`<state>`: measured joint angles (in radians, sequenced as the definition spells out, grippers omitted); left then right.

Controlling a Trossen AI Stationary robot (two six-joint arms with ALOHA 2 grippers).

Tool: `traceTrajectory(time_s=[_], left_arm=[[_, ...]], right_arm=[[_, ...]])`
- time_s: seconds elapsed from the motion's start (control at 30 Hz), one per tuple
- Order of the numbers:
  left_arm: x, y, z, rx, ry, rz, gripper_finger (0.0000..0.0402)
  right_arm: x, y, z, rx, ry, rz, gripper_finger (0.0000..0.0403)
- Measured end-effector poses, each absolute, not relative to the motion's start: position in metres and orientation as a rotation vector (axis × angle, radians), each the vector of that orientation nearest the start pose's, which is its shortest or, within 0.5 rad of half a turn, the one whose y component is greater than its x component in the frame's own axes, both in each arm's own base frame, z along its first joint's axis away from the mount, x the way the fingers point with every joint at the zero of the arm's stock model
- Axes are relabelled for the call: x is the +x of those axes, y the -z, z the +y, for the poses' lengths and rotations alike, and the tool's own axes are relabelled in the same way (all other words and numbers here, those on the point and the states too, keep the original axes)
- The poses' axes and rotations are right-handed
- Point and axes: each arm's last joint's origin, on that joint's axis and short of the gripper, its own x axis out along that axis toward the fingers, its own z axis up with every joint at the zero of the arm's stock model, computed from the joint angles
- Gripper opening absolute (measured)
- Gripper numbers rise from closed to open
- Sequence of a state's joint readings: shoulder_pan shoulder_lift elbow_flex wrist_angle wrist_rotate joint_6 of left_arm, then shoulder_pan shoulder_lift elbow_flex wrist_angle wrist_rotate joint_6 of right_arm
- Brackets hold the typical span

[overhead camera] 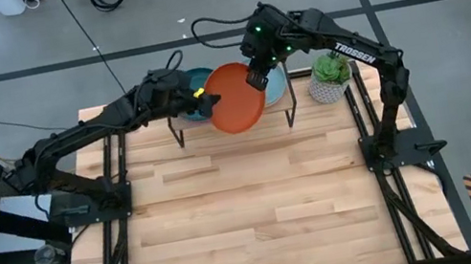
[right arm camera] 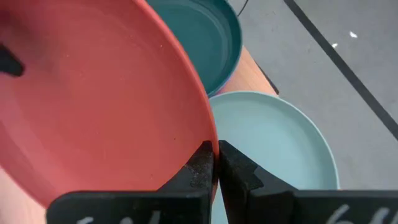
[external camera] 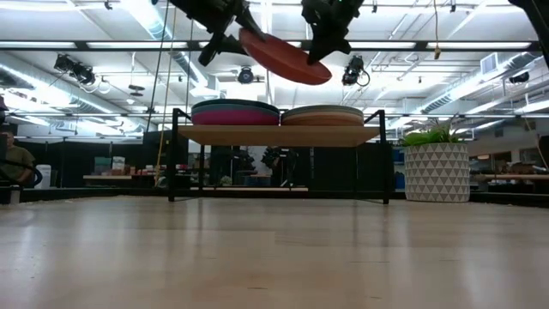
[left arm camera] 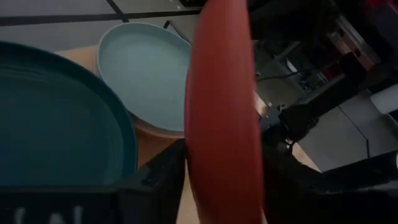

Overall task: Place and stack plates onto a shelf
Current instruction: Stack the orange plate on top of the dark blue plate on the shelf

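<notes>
Stacks are already sitting on the shelf; we are holding the orange plate above them, right gripper clenched on its rim, left gripper spread around its opposite edge.

Orange plate: plain orange-red, no pattern. Dark teal plate: plain. Pale blue plate, at its 3 o'clock in the high view: plain. Magenta plate under the teal one. Shelf: light wood board, black legs. Planter: white, triangle-patterned, green plant. Table: pale wooden slats.
</notes>
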<state>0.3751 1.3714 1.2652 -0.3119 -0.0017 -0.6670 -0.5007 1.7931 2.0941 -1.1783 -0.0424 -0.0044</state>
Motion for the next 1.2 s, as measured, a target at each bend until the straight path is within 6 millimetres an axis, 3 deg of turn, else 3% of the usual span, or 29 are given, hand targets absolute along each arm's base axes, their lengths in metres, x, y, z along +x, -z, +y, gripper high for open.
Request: traceTrajectory(time_s=[0.53,0.8,1.0,1.2], left_arm=[[0.274,-0.354,0.132,-0.778,-0.562,0.278,0.0043],[0.266,-0.356,0.147,-0.865,-0.555,0.242,0.0049],[0.254,-0.354,0.163,-0.908,-0.585,0.252,0.0048],[0.223,-0.341,0.183,-0.926,-0.714,0.407,0.0047]], right_arm=[[0.314,-0.42,-0.173,0.216,0.42,0.814,0.0033],[0.308,-0.426,-0.188,0.193,0.472,0.763,0.01],[0.288,-0.457,-0.2,0.161,0.587,0.663,0.0157],[0.27,-0.484,-0.2,0.099,0.642,0.608,0.0174]])
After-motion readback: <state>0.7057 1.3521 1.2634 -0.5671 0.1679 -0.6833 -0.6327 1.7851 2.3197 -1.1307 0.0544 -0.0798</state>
